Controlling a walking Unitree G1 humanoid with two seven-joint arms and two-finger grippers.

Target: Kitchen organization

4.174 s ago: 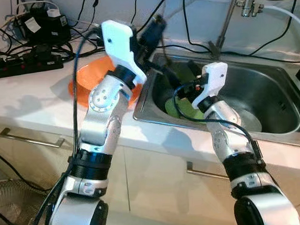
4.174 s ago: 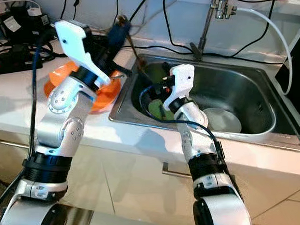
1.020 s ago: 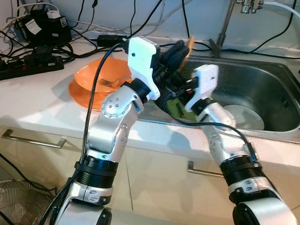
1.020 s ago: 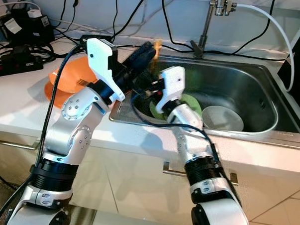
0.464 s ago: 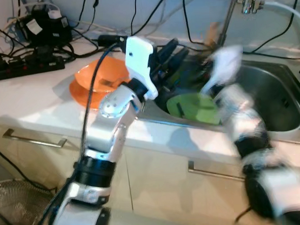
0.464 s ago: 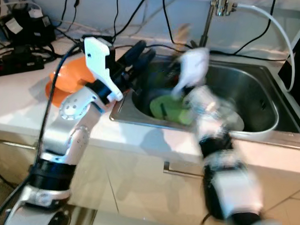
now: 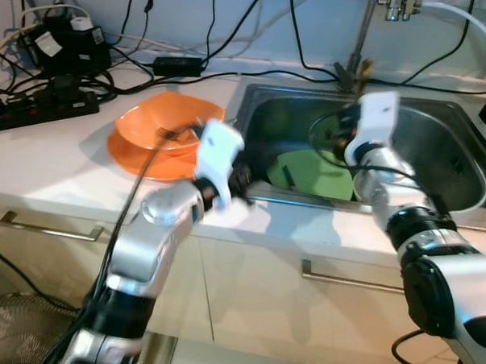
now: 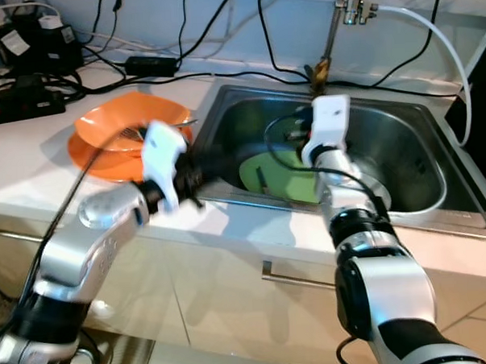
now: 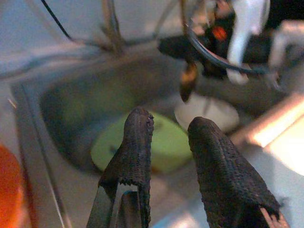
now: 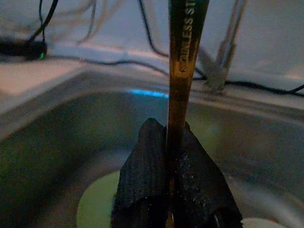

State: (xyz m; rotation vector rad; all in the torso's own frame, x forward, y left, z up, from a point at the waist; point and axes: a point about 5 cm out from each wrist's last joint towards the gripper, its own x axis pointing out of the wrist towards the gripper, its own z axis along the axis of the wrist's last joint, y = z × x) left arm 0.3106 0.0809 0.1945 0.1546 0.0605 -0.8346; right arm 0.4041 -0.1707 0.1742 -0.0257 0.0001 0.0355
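Our right gripper (image 10: 168,156) hangs over the sink (image 8: 419,154), fingers closed on a brass utensil (image 10: 183,57) whose handle rises above them. Our left gripper (image 9: 166,142) sits at the sink's near rim, fingers parted and empty. A green plate (image 7: 311,172) lies in the sink; orange plates (image 7: 156,133) rest on the bench (image 7: 49,170).
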